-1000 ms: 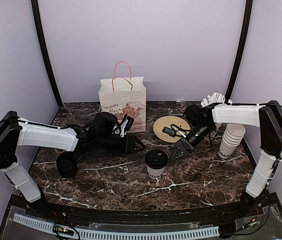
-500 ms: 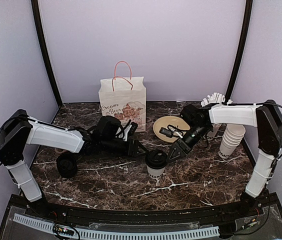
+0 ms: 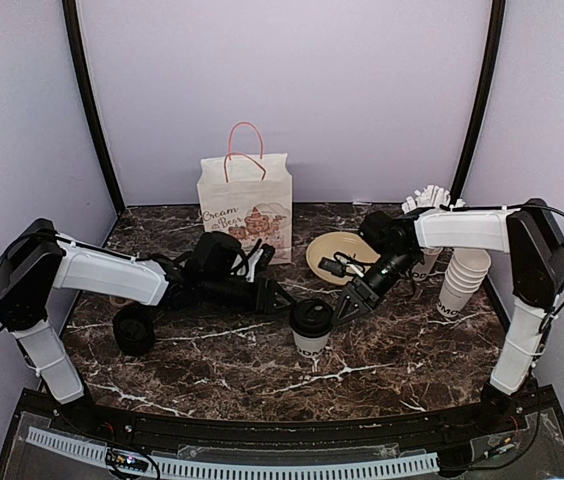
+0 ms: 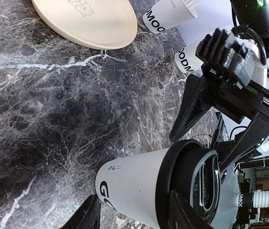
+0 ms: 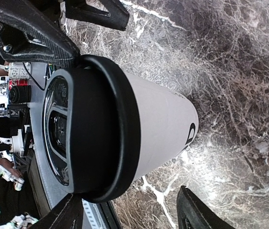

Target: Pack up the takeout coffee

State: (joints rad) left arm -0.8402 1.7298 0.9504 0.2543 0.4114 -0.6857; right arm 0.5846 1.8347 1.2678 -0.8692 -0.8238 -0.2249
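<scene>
place: robot lab booth | cues: lilac walls (image 3: 292, 90), marble tabletop (image 3: 212, 362)

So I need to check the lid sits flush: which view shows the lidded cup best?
The right wrist view: the cup fills the frame, lid and white side both clear. The left wrist view crops it at the bottom edge; the top view shows it small.

Top camera hung above and behind the arm bases (both at the bottom of its frame), looking down and forward across the whole marble table (image 3: 212, 370) to the back wall. Left wrist camera rode low and close, lidded cup (image 4: 139, 186) filling its lower centre. Right wrist camera faced it from the opposite side, closer yet, same cup at centre left. All three views shared that cup.
</scene>
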